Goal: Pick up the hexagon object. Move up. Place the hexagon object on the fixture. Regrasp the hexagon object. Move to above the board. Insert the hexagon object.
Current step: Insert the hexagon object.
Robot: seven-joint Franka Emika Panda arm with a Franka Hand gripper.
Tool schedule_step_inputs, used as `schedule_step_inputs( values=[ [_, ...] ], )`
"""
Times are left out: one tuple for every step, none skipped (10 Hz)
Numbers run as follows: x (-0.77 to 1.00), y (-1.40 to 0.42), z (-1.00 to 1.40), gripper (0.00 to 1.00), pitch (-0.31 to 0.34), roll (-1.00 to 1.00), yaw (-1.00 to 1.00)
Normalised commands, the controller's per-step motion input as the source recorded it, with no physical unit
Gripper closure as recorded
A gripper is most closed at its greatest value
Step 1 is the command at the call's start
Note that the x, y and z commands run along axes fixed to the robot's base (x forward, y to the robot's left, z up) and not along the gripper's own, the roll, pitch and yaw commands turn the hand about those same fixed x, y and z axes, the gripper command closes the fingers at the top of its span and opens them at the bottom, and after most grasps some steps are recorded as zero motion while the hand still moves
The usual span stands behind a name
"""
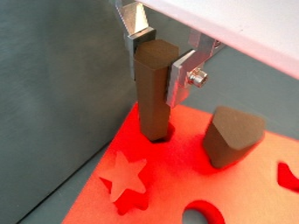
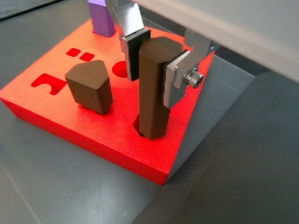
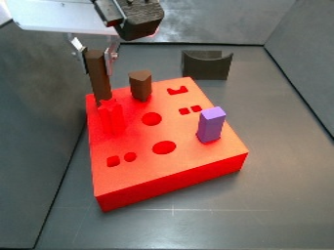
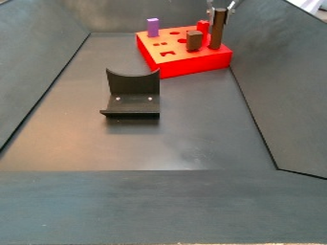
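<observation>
Your wrist view first: the two-finger silver gripper (image 1: 162, 63) sits over a corner of the bright red slab, the board (image 1: 176, 184), plates closed in on the upper part of the slender matte brown hexagon object (image 1: 153, 92). The peg stands upright with its foot sunk in a hole at the board's edge. Beside it you have a raised red star (image 1: 125, 178) and a stubby dark brown block (image 1: 229, 136) standing in the board.

Wrist view again, from another angle: same grip, the gripper (image 2: 159, 63) pinching the hexagon object (image 2: 155, 92) between its narrowly spaced plates, lower end inside the hole near the corner of the board (image 2: 111, 131). The dark brown block (image 2: 90, 86) is near it, and a purple block (image 2: 104, 16) stands at the far side.

Side view: your gripper (image 3: 98, 54) hangs at a back corner of the board (image 3: 163, 156), the hexagon object (image 3: 98, 73) vertical beneath it, foot at the board's top face. The dark brown block (image 3: 140, 85) is just beside; the purple block (image 3: 212, 124) is near the opposite edge. The dark grey-olive fixture (image 3: 206, 62) with its curved notch sits behind the board, apart from it.

Side view from the far end: the fixture (image 4: 130, 93) stands in mid-floor, well apart from the board (image 4: 185, 53). The gripper (image 4: 221, 10) is small here; the hexagon object (image 4: 219, 29) rises from the board's corner.
</observation>
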Motion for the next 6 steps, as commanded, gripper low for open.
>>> schedule_step_inputs(
  values=[
    [0.23, -0.06, -0.22, 1.0, -0.073, -0.13, -0.77],
    [0.21, -0.04, -0.24, 1.0, -0.079, -0.13, -0.78],
    [0.23, -0.03, -0.28, 1.0, -0.07, -0.13, -0.76],
    [0.17, 0.0, -0.27, 1.0, -0.044, -0.08, -0.53],
    [-0.12, -0.06, -0.19, 1.0, -0.033, 0.12, 0.0],
    [-0.39, -0.05, -0.45, 1.0, -0.149, 0.15, -0.02]
  ],
)
